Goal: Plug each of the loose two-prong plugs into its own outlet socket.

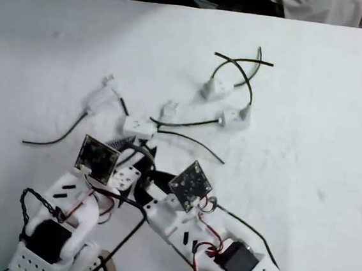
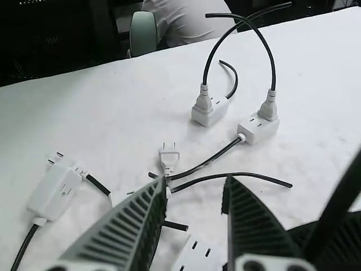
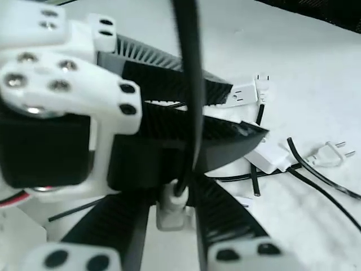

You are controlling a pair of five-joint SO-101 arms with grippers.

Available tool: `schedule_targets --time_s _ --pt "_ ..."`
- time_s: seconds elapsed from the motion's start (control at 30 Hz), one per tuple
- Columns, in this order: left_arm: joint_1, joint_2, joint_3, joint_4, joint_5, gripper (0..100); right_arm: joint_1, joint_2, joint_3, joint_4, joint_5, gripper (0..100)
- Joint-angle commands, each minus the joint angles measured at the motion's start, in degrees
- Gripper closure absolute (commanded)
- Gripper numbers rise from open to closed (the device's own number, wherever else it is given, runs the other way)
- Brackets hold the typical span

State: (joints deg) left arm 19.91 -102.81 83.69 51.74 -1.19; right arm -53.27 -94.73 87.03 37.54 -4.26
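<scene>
A loose white two-prong plug [image 2: 168, 158] lies on the table beyond my left gripper [image 2: 194, 189], which is open. A white outlet socket [image 2: 194, 257] sits just below its fingers. Farther off, two white outlets [image 2: 208, 108] [image 2: 258, 126] each carry a plugged-in black cord. My right gripper [image 3: 172, 197] sits close behind the left arm, shut on a white plug [image 3: 169, 213] whose black cord [image 3: 187, 84] rises across the view. In the high view the loose plug [image 1: 169, 111] lies beside the near outlet [image 1: 138, 127].
A white socket block [image 1: 98, 99] with a black cord lies at the left. Black cords [image 1: 187, 139] trail across the middle. The table's right side is bare white. The two arms crowd each other at the front edge.
</scene>
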Motion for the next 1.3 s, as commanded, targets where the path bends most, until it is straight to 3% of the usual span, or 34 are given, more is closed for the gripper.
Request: schedule_targets --time_s 0.0,0.13,0.37,0.63,0.93,1.27 --pt "1.0 -0.4 -2.5 0.2 -2.1 82 -0.8 -0.6 -0.4 0.0 0.5 98.1" --pt "-2.9 -0.4 -2.8 -0.1 -1.6 82 0.0 -0.6 -0.4 0.3 0.5 98.1" --pt "-23.1 -0.4 -4.7 -1.1 4.8 82 5.6 1.1 -2.6 0.2 2.5 98.1" --pt "-37.8 -0.3 -4.3 0.5 5.2 82 5.8 29.7 -14.2 -6.8 3.0 98.1" --pt "-40.9 -0.3 -3.3 1.0 5.0 82 11.5 61.7 -21.4 -23.7 5.1 98.1" --pt "-40.9 -0.4 -3.3 1.0 5.0 82 11.8 64.6 -21.4 -25.5 5.4 98.1"
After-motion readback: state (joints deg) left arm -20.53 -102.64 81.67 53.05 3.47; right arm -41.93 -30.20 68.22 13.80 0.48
